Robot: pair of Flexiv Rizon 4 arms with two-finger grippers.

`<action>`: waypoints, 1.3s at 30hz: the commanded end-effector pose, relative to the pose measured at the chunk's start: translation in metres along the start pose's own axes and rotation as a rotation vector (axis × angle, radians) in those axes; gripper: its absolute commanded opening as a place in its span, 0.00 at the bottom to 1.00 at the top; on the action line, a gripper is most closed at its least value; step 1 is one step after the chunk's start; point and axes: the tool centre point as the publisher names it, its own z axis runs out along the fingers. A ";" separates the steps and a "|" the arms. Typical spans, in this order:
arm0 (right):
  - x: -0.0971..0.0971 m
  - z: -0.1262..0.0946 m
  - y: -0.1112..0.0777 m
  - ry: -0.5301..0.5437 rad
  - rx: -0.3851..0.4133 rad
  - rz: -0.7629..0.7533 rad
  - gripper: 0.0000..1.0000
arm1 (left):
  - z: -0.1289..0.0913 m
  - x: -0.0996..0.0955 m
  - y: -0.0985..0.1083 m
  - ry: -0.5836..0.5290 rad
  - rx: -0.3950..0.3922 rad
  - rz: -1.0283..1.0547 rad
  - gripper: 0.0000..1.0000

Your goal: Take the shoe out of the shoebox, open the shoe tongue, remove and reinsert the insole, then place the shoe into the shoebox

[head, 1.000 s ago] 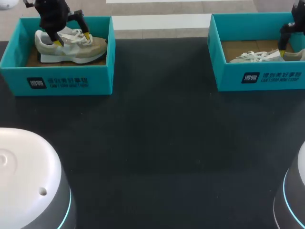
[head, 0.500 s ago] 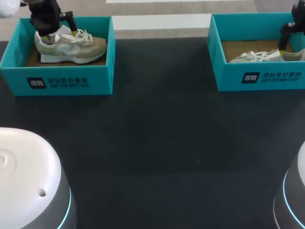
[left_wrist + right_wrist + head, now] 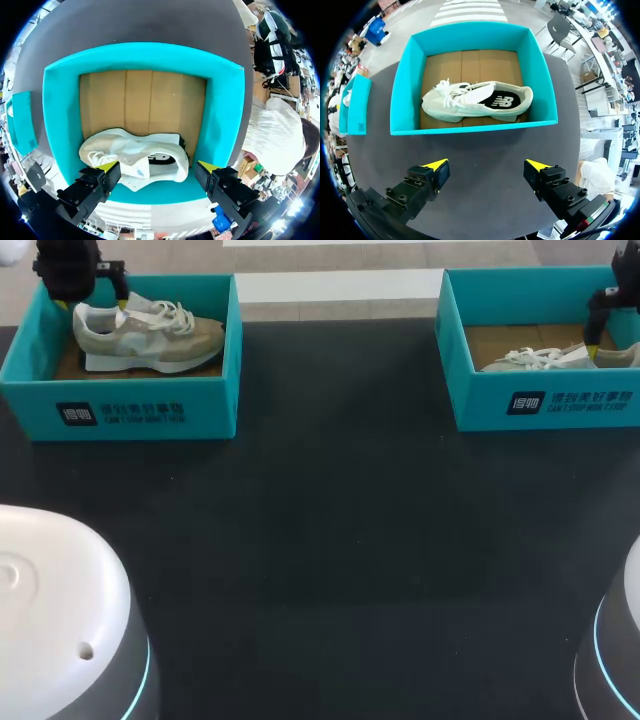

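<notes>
A dark counter is seen with two open teal cardboard shoeboxes at its far edge, well apart from each other. In the left shoebox a beige and white sneaker is set upright on its sole, with the toe to the right and the heel towards the box's left wall. The left arm is placed over the far left corner of this box. Its jaws are spread wide and nothing is held in them. In the left wrist view the yellow fingertips are seen on either side of the heel end of the sneaker, above the brown cardboard floor. Whether a tip touches the shoe cannot be told.

In the right shoebox a second white and beige sneaker is set upright on its sole, laces to the left, its black-printed insole exposed in the right wrist view. The right arm is placed at the right edge of the scene, above this box. Its jaws are likewise wide open and empty. Its yellow fingertips are seen over bare counter, with the whole box ahead of them and clear of them.
</notes>
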 end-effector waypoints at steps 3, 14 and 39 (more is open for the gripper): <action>0.000 0.001 0.000 0.000 -0.001 0.000 1.00 | 0.006 0.013 0.018 0.065 0.034 0.007 1.00; 0.000 0.001 0.000 0.000 -0.001 0.000 1.00 | 0.006 0.013 0.018 0.065 0.034 0.007 1.00; 0.000 0.001 0.000 0.000 -0.001 0.000 1.00 | 0.054 0.038 0.060 0.043 0.148 0.085 0.56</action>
